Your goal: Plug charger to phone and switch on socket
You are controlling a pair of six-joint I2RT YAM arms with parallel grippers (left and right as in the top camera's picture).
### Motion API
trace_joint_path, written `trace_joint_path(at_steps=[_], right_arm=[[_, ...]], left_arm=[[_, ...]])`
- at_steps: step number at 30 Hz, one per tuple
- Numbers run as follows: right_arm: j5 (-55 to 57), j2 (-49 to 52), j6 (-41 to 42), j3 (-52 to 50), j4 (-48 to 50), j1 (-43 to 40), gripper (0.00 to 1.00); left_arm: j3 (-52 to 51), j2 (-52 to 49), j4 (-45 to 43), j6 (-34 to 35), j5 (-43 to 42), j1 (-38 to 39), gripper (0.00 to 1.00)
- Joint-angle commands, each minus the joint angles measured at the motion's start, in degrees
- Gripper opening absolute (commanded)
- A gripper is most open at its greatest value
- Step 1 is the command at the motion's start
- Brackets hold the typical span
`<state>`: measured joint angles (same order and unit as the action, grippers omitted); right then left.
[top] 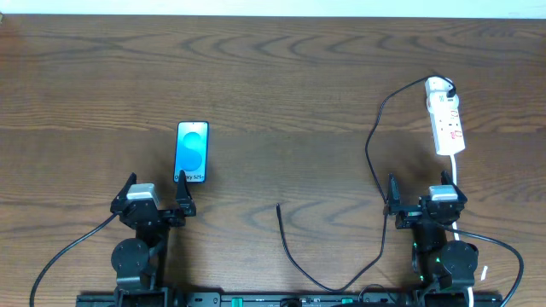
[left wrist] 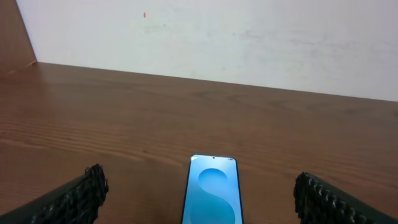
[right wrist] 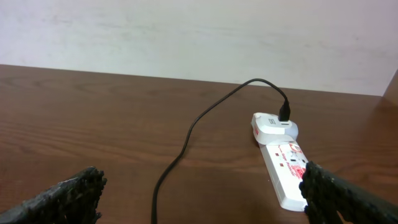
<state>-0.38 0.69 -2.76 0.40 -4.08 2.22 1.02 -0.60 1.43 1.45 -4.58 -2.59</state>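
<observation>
Brown wood-grain covers the whole tabletop (top: 273, 77), with a pale plain wall (left wrist: 217, 37) rising at its far edge, which the wrist views show best.

On the left, the left claw (top: 156, 184) is spread wide and holds nothing. The phone (top: 192, 153) lies flat just beyond it, blue screen up, its near end close to the claw's right finger. In the left wrist view the phone sits between the two dark ribbed fingers (left wrist: 68, 199), slightly ahead of them.

Near the middle, the charger (top: 368, 149) has its free tip lying loose on the wood. The cable loops toward the near edge, then runs far and right to a white adaptor (right wrist: 273, 126); the right wrist view shows it plugged in there.

On the far right lies the socket (top: 444, 119), its white cord (top: 456, 170) trailing nearward. The right claw (top: 426, 188) is also spread wide and empty, well short of the socket.
</observation>
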Motion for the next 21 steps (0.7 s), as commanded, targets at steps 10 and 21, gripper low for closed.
trace_joint_path(at_steps=[10,21], right_arm=[[0.4,-0.3,-0.7,-0.1,-0.3,0.5,0.99],[0.4,-0.3,-0.7,-0.1,-0.3,0.5,0.99]], left_arm=[[-0.7,0.4,2.2,-0.2,-1.4,-0.3,0.98],[2.1,-1.2,2.6,-3.4,-1.4,-0.3,0.98]])
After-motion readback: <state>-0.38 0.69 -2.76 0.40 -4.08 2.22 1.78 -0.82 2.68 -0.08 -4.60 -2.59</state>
